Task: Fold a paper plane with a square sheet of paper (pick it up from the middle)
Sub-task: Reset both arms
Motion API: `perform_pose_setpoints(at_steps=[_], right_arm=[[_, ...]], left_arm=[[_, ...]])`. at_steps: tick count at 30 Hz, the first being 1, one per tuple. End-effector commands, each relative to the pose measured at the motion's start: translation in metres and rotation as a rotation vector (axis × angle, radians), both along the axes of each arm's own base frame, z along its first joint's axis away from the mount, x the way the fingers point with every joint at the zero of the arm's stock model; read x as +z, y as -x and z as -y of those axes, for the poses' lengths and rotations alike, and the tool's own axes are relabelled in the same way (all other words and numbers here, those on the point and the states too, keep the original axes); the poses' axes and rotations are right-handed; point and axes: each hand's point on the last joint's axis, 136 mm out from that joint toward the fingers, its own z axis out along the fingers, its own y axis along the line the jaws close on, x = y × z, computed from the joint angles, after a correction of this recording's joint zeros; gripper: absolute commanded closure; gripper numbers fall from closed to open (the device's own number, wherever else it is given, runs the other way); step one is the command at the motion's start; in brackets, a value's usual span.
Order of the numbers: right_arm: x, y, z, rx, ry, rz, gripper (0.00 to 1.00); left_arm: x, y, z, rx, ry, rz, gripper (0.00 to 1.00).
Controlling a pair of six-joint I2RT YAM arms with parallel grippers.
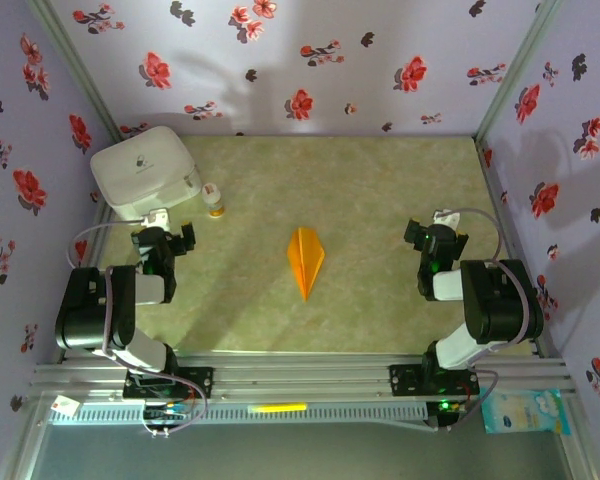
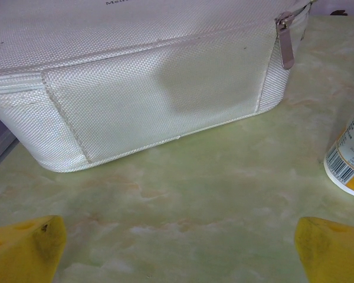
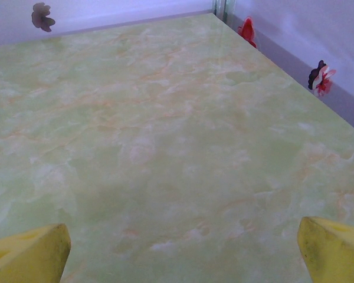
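The orange paper plane (image 1: 305,260) lies flat in the middle of the table, a narrow dart with a centre ridge and its point toward the near edge. My left gripper (image 1: 167,238) rests at the left side, well away from it, jaws wide apart with nothing between the yellow fingertips (image 2: 26,247). My right gripper (image 1: 435,238) sits at the right side, also far from the plane, standing open over bare tabletop, its yellow fingertips (image 3: 333,250) at the frame's bottom corners.
A white fabric case (image 1: 143,168) stands at the back left, right in front of the left gripper (image 2: 180,250). A small white bottle with an orange and white label (image 1: 213,199) stands beside it. Floral walls close in the table (image 1: 380,190) on three sides.
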Motion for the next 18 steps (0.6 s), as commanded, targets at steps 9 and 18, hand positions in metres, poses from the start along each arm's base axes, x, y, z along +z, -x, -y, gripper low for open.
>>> perform_pose_setpoints(at_steps=[9,18], right_arm=[[0.0117,-0.0091,-0.0072,0.033,-0.008,0.035,0.01],[0.012,-0.0093,-0.0074,0.034,-0.008,0.035,0.01]], left_arm=[[0.0153,-0.0089,0.0002,0.002,0.015,0.063,0.0],[0.0148,-0.0089,0.0006,0.001,0.015,0.061,0.0]])
